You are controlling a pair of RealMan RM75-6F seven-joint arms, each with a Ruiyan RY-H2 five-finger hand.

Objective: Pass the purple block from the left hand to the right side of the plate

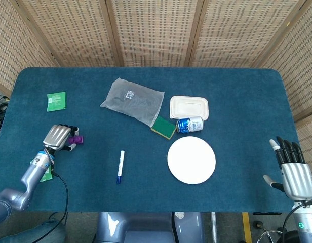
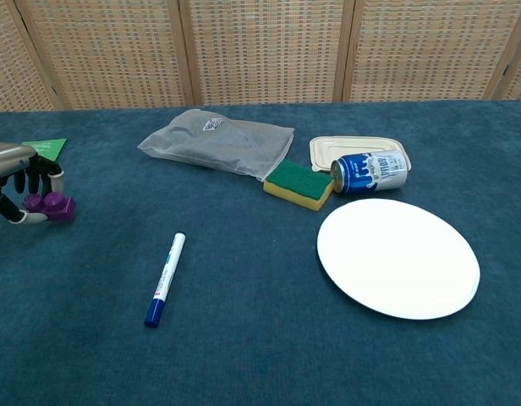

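My left hand (image 1: 58, 137) pinches the small purple studded block (image 2: 56, 205) just above the blue table (image 1: 237, 106), at nine o'clock from the round white plate (image 1: 191, 160). My right hand (image 1: 293, 171) is spread, holding nothing.

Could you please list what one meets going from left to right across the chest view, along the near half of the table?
Left hand → purple block → marker pen → white plate.
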